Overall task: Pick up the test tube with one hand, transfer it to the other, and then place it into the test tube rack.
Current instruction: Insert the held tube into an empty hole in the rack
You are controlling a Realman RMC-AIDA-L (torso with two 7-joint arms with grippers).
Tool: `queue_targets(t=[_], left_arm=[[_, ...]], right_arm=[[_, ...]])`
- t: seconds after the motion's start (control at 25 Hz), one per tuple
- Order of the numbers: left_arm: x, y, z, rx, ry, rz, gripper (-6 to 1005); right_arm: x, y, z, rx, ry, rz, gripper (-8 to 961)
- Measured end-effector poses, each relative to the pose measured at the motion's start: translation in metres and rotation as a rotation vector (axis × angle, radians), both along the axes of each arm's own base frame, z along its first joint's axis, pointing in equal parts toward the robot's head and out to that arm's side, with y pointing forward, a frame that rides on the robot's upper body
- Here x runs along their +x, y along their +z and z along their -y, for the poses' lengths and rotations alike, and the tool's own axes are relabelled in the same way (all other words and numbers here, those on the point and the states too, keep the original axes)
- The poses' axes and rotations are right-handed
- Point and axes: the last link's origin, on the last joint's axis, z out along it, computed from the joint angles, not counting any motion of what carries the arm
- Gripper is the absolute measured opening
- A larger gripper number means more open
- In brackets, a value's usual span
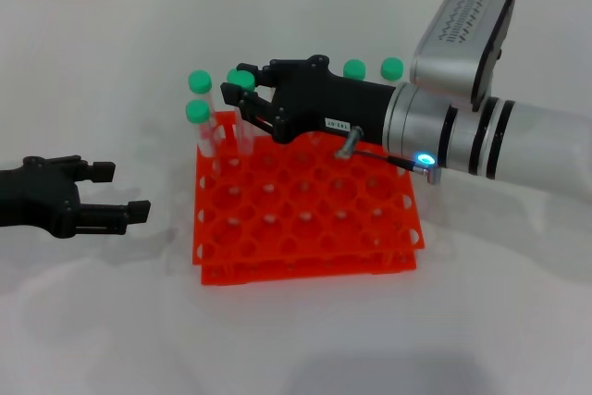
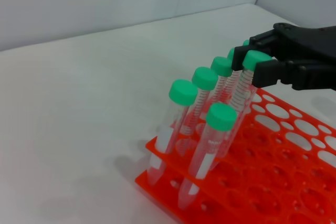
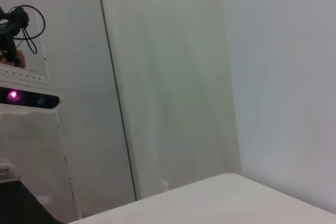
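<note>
Last step in hand, by the look of it: right gripper clenched on the green cap of the test tube, not yet fully seated in the test tube rack; next calls for lowering it into place, left gripper idling released beside it.

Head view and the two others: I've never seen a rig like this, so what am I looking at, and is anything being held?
It is a two-armed robot. One picture looks down from its head; the others come from cameras on its wrists. On the white table stands an orange test tube rack with green-capped tubes along its far and left edges. The right end effector reaches over the rack, pinching one test tube just under its cap, its tip already in a hole. The left end effector rests open beside the rack. The right wrist camera sees mostly wall.
</note>
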Motion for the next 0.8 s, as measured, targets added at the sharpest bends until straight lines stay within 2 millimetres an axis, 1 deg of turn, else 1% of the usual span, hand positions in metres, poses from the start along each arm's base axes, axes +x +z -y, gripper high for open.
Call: queue_targets(t=[0.8], left_arm=[[0.001,-0.002,0.000,0.000,-0.004,0.006,890]], right_arm=[[0.011,-0.005,0.002,-0.004,-0.015,0.039,272]])
